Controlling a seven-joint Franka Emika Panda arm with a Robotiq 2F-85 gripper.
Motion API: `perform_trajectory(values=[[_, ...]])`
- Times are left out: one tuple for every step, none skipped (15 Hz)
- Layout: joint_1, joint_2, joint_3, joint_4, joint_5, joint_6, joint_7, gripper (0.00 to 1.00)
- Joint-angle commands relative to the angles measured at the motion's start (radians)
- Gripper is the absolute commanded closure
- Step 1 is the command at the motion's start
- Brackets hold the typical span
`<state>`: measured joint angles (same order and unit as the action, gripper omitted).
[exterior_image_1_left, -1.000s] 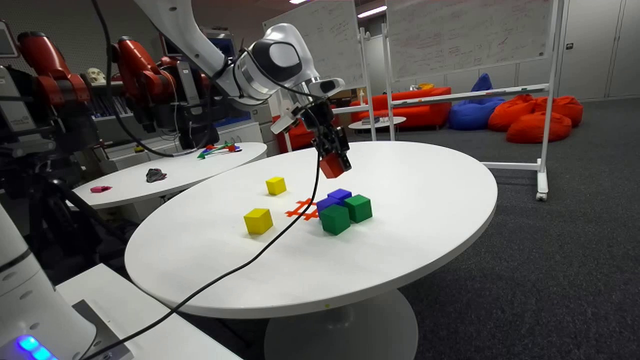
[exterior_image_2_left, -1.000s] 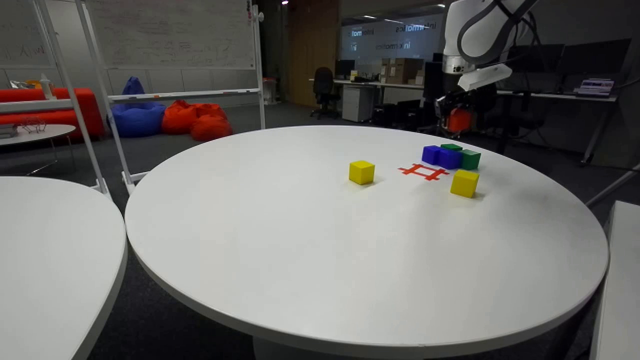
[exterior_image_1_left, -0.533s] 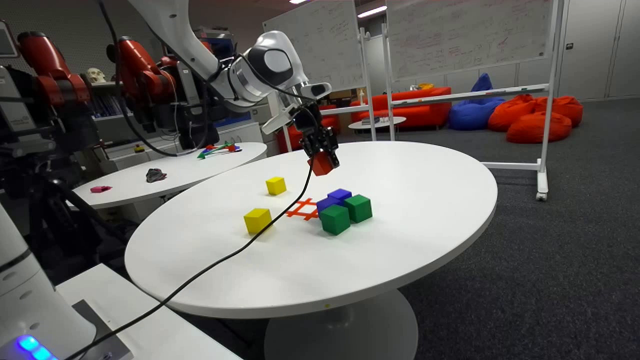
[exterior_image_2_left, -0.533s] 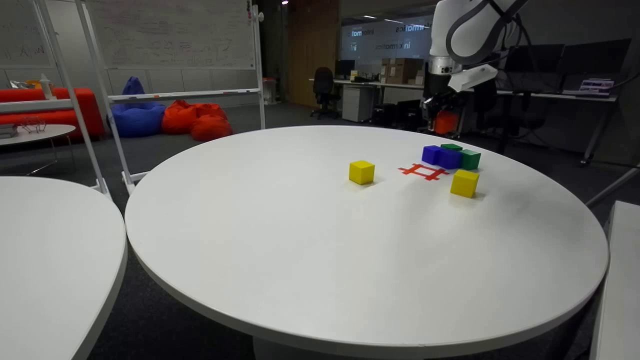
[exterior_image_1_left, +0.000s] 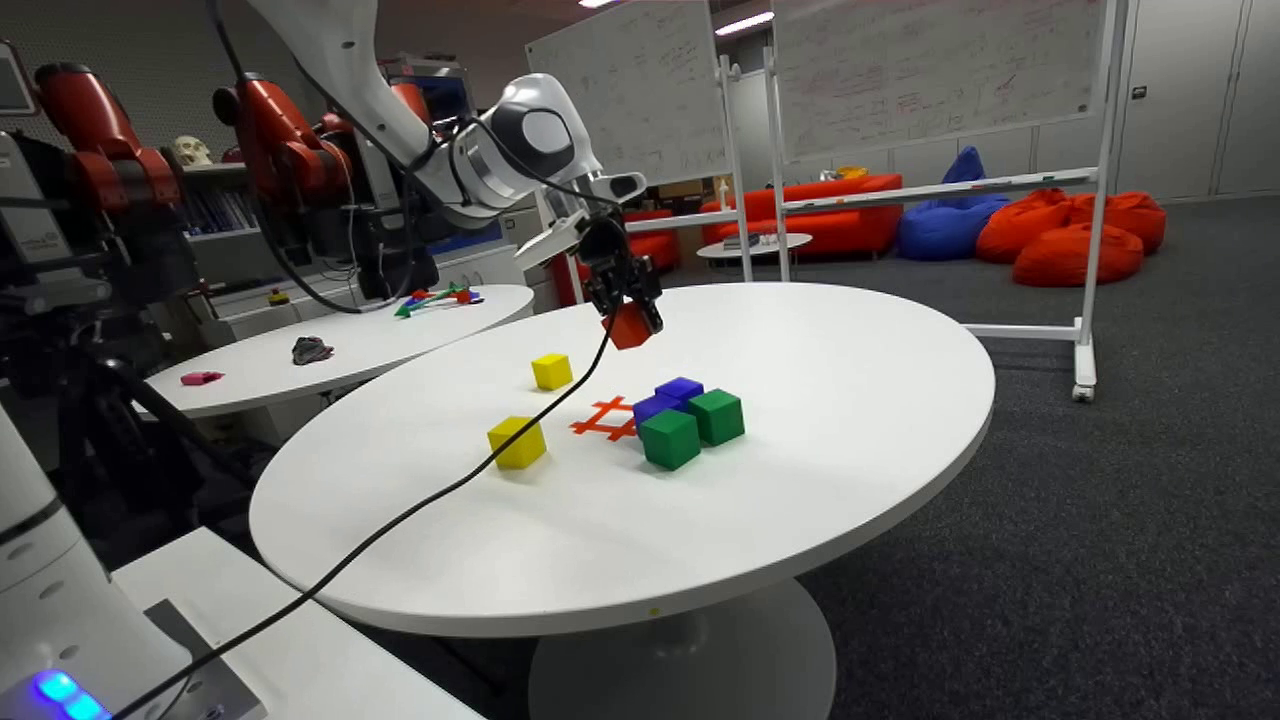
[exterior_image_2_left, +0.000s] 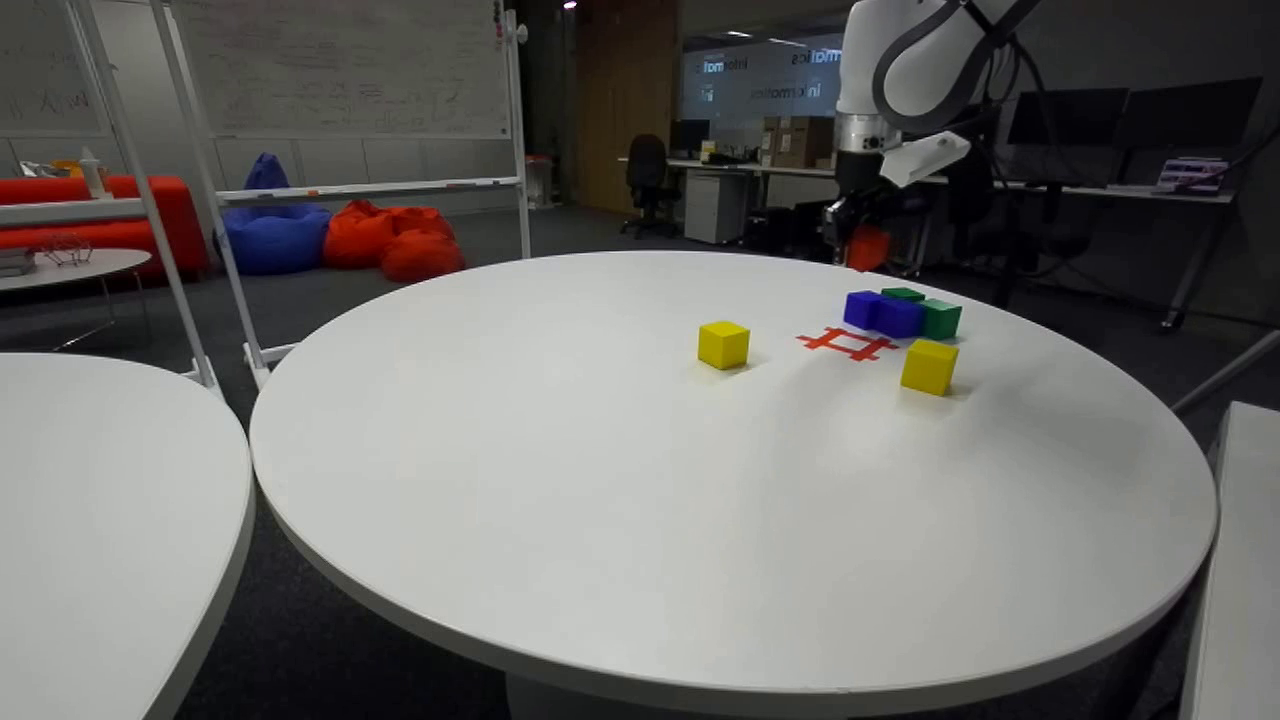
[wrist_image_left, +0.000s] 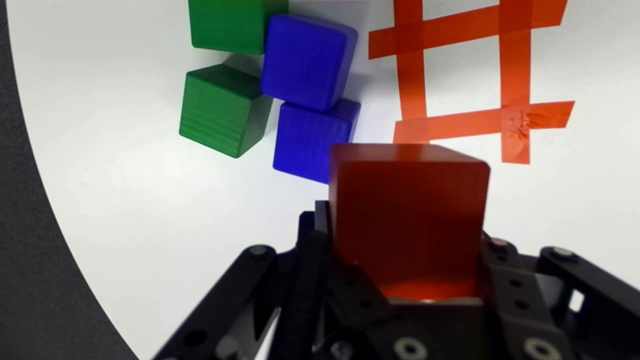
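White table (exterior_image_1_left: 850, 400) | red cube (wrist_image_left: 409, 210) between fingers (wrist_image_left: 311, 250) (dim; apparently touching both)

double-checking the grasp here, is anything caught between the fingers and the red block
Nothing visible is: in the wrist view the fingers are closed directly against both sides of the red block. The blue block that it partly hides there lies beyond it, on the table.

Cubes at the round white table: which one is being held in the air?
The red cube, clamped in the gripper. The two yellow cubes, two blue cubes and two green cubes all rest on the round table.
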<state>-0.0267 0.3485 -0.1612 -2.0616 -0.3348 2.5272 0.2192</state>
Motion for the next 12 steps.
perform_trajectory(values=[[0.007,0.028,0.005,0.029,-0.004,0.013,-0.045,0.69],[0.010,0.024,-0.003,0.021,-0.016,0.021,-0.039,0.69],[0.016,0.018,0.000,0.015,0.003,-0.002,-0.012,0.44],[0.017,0.021,0.000,0.017,0.002,-0.002,-0.012,0.44],[0.017,0.022,-0.001,0.018,0.002,-0.002,-0.013,0.44],[0.016,0.023,-0.001,0.019,0.002,-0.002,-0.014,0.44],[0.016,0.023,-0.002,0.019,0.002,-0.002,-0.015,0.44],[0.016,0.024,-0.002,0.019,0.002,-0.002,-0.015,0.44],[0.016,0.024,-0.002,0.019,0.002,-0.002,-0.015,0.44],[0.016,0.024,-0.002,0.019,0.002,-0.002,-0.015,0.44],[0.016,0.024,-0.002,0.019,0.002,-0.002,-0.015,0.44],[0.016,0.024,-0.002,0.019,0.002,-0.002,-0.015,0.44]])
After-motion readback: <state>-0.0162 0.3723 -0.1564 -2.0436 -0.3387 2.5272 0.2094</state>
